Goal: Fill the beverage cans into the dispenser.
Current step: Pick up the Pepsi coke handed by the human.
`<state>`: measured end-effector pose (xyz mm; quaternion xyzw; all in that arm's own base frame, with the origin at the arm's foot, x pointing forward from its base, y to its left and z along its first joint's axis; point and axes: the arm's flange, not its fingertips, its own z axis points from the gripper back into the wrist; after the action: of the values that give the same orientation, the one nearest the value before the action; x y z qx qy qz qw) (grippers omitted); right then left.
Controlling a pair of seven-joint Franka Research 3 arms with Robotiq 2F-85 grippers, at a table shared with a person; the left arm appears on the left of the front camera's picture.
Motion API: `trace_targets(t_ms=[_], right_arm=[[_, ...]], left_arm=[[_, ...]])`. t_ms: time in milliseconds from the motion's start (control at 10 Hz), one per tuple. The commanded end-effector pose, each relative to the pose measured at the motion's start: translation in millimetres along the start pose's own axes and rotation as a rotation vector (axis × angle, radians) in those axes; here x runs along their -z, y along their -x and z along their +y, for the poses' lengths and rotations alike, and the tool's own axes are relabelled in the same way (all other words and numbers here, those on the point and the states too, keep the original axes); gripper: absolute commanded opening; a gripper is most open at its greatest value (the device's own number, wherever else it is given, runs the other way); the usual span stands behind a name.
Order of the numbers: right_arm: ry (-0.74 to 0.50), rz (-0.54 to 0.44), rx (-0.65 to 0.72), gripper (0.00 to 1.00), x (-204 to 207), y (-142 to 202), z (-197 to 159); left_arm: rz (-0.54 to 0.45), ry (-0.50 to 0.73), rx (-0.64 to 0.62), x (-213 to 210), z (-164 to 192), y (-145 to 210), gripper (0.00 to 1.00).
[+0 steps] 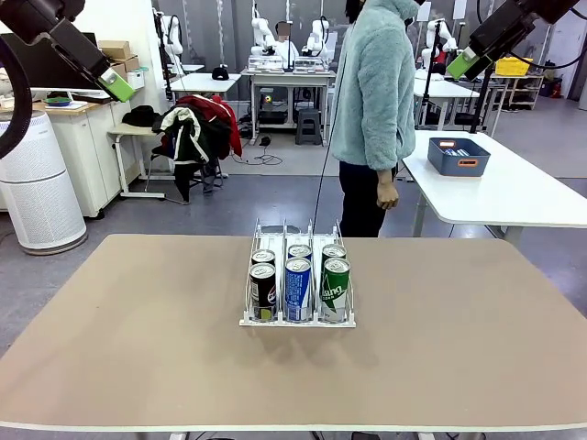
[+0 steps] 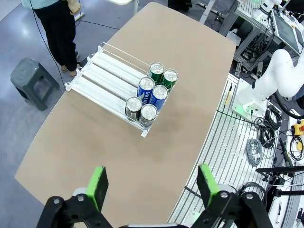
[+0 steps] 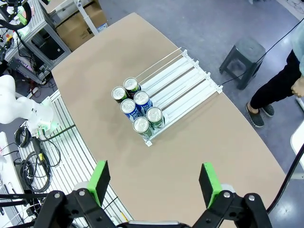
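The dispenser (image 1: 258, 236) stands at the middle of the tan table, a clear three-lane rack on a white base. Several beverage cans sit upright at its front end: two black (image 1: 263, 289) in the left lane, two blue (image 1: 298, 286) in the middle, two green (image 1: 335, 286) on the right. My left gripper (image 1: 119, 89) hangs high at the far left, my right gripper (image 1: 461, 64) high at the far right. Both are far from the rack. From the left wrist, my gripper (image 2: 152, 185) is open, high off to the left of the dispenser (image 2: 102, 78) and cans (image 2: 152, 92). From the right wrist, my gripper (image 3: 154, 183) is open, high off to the right of the dispenser (image 3: 183, 78) and cans (image 3: 137, 110).
A person (image 1: 371, 110) in a light fleece top stands just beyond the table's far edge. Near the person's feet is a grey stool (image 3: 244, 54). A dark-blue bin (image 1: 459, 156) rests on a white table at the back right. Wide bare tabletop (image 1: 138, 321) surrounds the rack.
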<state>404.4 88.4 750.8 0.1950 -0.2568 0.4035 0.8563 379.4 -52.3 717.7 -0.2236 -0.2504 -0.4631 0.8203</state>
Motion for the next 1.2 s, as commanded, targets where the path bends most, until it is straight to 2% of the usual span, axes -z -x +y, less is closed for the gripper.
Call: trace_targets(t_ms=[0,1100], right_arm=[[-0.001,0.005,0.002,1.0,1.4,1.4,-0.9],[-0.001,0.005,0.002,1.0,1.4,1.4,-0.9]], left_arm=[[0.002,0.001,-0.002,1.0,0.7,0.3,1.0],[0.002,0.001,-0.002,1.0,0.7,0.3,1.0]])
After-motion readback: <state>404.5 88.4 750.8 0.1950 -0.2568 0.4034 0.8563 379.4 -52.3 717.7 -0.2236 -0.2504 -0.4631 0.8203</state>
